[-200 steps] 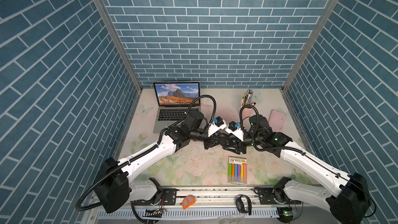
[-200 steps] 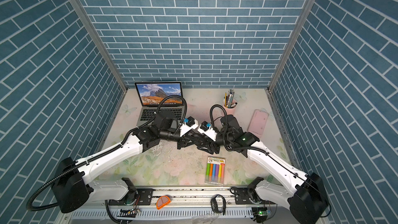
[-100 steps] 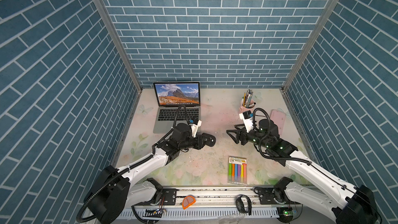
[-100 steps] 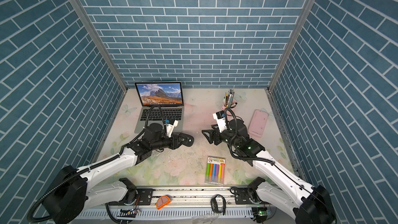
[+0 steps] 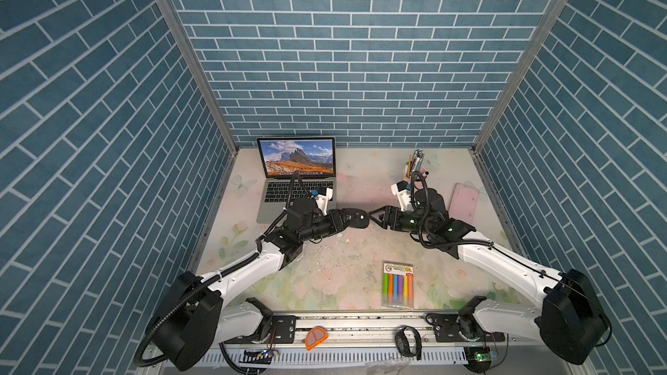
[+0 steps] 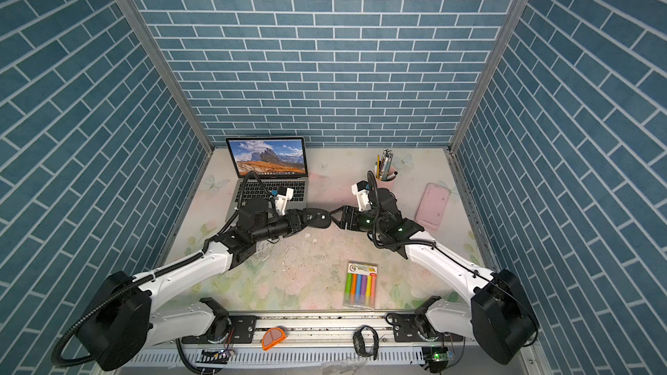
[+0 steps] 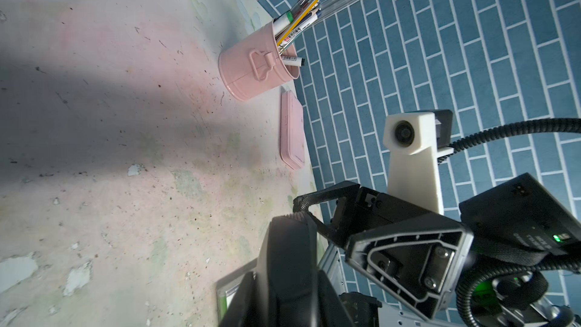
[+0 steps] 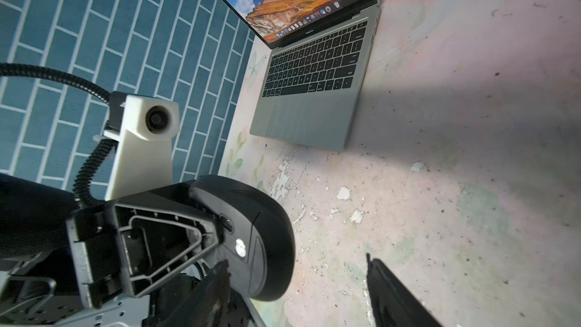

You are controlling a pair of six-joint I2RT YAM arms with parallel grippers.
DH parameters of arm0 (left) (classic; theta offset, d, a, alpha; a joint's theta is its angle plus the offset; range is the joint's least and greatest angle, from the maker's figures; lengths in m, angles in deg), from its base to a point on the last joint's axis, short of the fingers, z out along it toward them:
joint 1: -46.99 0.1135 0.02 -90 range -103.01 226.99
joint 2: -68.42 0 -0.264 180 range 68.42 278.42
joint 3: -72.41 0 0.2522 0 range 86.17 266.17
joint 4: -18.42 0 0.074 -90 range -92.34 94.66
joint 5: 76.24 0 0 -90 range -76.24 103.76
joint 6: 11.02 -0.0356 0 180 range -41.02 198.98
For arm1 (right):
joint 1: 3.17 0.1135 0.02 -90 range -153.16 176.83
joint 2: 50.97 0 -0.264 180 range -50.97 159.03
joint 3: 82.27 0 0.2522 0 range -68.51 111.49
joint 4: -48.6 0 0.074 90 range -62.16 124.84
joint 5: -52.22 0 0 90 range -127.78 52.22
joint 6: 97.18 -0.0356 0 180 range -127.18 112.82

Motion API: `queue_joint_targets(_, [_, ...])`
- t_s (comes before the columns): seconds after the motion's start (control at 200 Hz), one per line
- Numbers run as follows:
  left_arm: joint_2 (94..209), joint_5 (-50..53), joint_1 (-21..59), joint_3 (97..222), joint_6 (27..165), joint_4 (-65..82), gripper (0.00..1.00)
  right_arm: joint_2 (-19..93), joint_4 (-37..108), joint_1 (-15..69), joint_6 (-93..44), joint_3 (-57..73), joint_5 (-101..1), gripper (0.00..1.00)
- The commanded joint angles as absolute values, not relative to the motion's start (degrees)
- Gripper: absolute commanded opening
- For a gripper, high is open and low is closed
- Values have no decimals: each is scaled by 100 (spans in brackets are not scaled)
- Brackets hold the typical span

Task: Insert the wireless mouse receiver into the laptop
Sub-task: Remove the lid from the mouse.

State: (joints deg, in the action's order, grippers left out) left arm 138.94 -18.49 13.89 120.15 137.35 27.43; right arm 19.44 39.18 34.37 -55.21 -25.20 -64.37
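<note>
Item: wireless mouse receiver, not discernible, judged still stowed in the black mouse near the front corner of the laptop, left tool clamped on it; right tool, jaws apart, back at its free end after separating, so extraction is likely next.

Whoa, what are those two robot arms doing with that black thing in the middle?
The left pincer is shut on a black mouse and holds it out over the middle of the table. The right pincer is open, with its tips right at the mouse's free end, not gripping it. The laptop sits open at the back. The tiny receiver that should go into it is too small to spot here.
</note>
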Motion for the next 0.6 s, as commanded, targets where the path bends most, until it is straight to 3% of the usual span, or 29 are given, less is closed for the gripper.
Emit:
queue_joint_targets(0.0, [14031,-2024,1438,12243,14137,3314,20,2046,4491,3445,-6311,-2423,-6743,67])
queue_joint_targets(0.595, [14383,-2082,1438,12208,15049,4779,22,2468,5904,3445,-7284,-2622,-6924,56])
